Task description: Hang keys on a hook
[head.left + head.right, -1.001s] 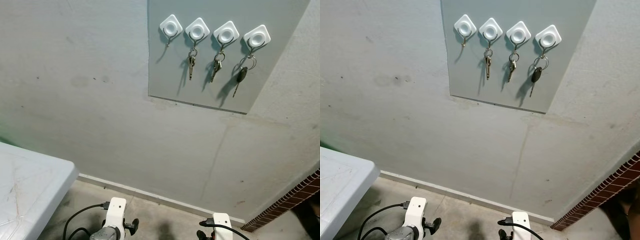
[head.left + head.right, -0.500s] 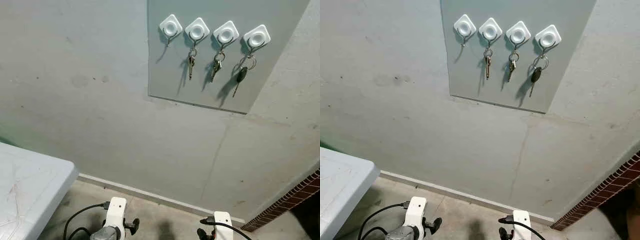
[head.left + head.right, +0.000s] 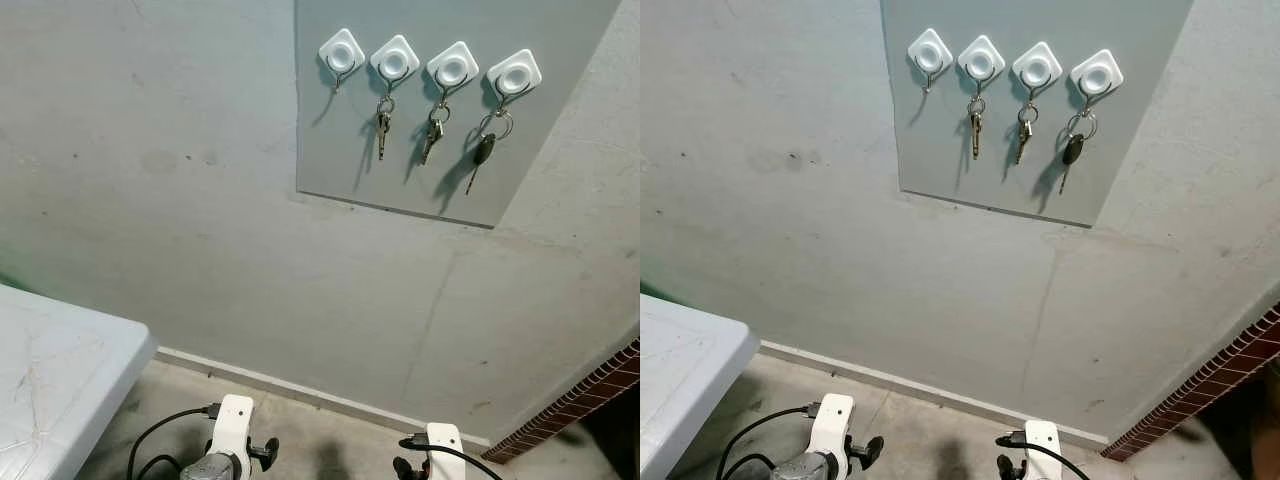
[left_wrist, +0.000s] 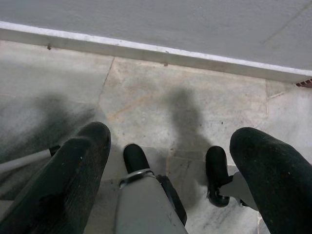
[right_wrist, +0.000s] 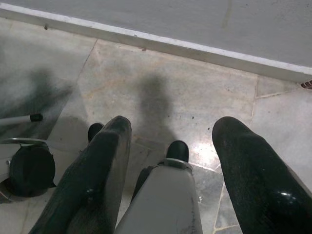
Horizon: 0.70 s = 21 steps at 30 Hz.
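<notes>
A grey panel (image 3: 340,150) on the wall carries a row of white diamond-shaped hooks. Nothing hangs on the leftmost hook (image 3: 341,55). The second hook holds a small bunch of keys (image 3: 383,122), the third another bunch (image 3: 432,130), and the rightmost a black-headed key on a ring (image 3: 482,150). Both arms hang low, well below the panel, with the left arm (image 3: 232,445) and right arm (image 3: 440,450) at the bottom edge. My left gripper (image 4: 170,146) and right gripper (image 5: 173,131) point down at the floor, both open with nothing between the fingers.
A white table (image 3: 60,380) juts in at the lower left. A white baseboard (image 3: 300,388) runs along the foot of the wall above the stone floor (image 4: 195,97). A brick edge (image 3: 590,390) rises at the lower right. My own feet (image 4: 136,158) stand below the grippers.
</notes>
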### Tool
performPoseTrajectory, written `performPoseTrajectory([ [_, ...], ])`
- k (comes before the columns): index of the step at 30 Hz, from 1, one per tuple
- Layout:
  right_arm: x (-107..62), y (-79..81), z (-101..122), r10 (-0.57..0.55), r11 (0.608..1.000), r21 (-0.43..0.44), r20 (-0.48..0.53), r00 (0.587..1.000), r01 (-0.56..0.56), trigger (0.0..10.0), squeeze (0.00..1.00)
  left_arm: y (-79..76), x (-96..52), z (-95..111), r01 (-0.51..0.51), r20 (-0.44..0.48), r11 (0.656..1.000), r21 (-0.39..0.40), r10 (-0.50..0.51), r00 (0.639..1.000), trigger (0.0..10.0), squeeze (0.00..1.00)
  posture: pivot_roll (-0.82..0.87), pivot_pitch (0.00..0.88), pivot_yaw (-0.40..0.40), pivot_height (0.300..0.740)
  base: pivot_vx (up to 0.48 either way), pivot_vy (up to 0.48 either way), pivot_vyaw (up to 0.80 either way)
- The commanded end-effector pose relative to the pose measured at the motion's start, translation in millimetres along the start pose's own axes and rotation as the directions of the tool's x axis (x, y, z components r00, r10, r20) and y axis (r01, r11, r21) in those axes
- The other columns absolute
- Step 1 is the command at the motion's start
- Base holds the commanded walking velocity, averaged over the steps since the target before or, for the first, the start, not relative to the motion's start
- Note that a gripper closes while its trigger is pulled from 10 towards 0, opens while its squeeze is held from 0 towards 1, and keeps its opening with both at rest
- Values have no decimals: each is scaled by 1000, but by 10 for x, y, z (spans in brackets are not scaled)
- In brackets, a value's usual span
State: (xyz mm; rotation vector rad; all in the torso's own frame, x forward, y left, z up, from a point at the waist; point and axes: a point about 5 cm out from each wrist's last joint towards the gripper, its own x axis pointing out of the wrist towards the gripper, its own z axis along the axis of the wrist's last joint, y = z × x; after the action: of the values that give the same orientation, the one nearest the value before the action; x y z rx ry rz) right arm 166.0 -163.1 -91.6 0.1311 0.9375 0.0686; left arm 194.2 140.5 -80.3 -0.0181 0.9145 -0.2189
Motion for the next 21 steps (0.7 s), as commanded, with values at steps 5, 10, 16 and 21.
performPoseTrajectory([
  [5,-7,15,-51,0,1000,-1,-16,1000,0,10000,0,21,-16,-67,-8,-21,1000,-3,8,1000,10000,0,-93,0,-3,740,0,0,0],
  [10,-8,17,-54,1,1000,-3,-18,1000,-1,10000,0,21,-17,-71,-7,-21,1000,-4,7,1000,10000,0,-93,0,-3,740,0,0,0],
  [16,-7,18,-52,0,1000,-5,-18,1000,0,10000,0,16,-17,-72,-3,-21,1000,0,3,1000,10000,0,-97,0,-1,740,0,0,0],
  [21,-3,24,-41,4,1000,-13,-17,1000,-4,10000,0,14,-15,-68,-1,-23,1000,1,1,1000,10000,0,-94,0,-3,740,0,0,0],
])
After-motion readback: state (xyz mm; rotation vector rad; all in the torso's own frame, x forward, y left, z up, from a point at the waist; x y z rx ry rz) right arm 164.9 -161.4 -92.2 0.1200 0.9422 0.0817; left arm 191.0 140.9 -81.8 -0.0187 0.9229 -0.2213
